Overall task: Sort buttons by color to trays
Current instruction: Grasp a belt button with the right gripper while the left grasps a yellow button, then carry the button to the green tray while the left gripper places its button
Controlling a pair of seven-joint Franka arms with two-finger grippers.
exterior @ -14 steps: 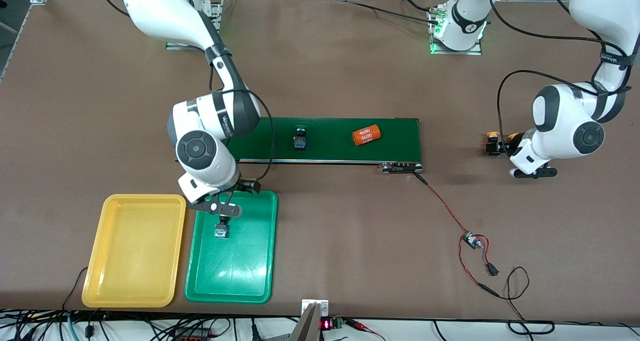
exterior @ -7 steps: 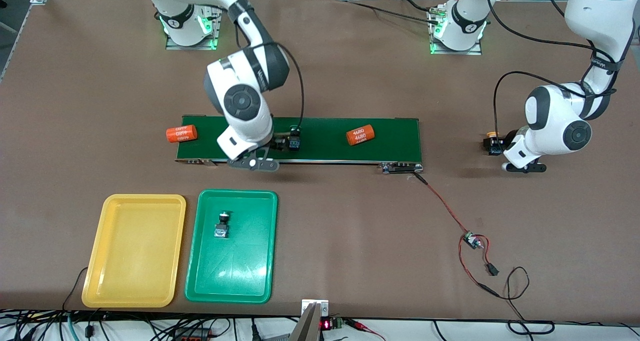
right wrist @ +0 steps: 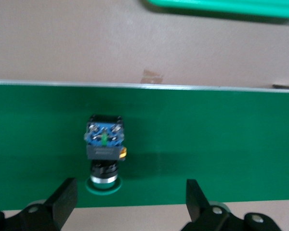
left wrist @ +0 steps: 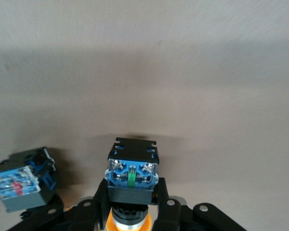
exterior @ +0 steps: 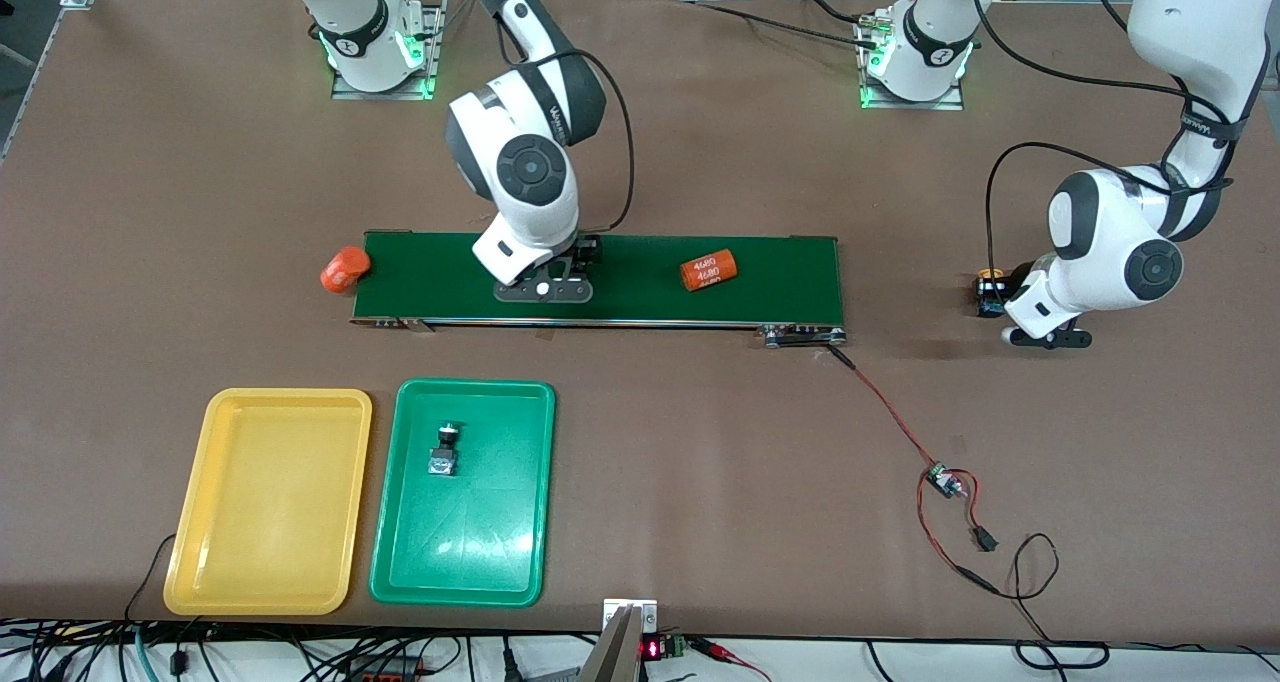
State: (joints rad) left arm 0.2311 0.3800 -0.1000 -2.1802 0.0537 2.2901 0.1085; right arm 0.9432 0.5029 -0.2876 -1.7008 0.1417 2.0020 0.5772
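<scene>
At three o'clock from the belt (exterior: 780, 272), the left gripper (left wrist: 131, 202) now clenches a yellow button (left wrist: 131, 175), ready for lifting, while the right gripper (right wrist: 130, 197), jaws released, has moved over a green button (right wrist: 104, 144).

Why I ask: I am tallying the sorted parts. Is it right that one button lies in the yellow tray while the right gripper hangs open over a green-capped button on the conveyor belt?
Not quite. The front view shows the button lying in the green tray; the yellow tray holds nothing. The rest stands: the right gripper hangs open over the green-capped button on the conveyor belt.
</scene>
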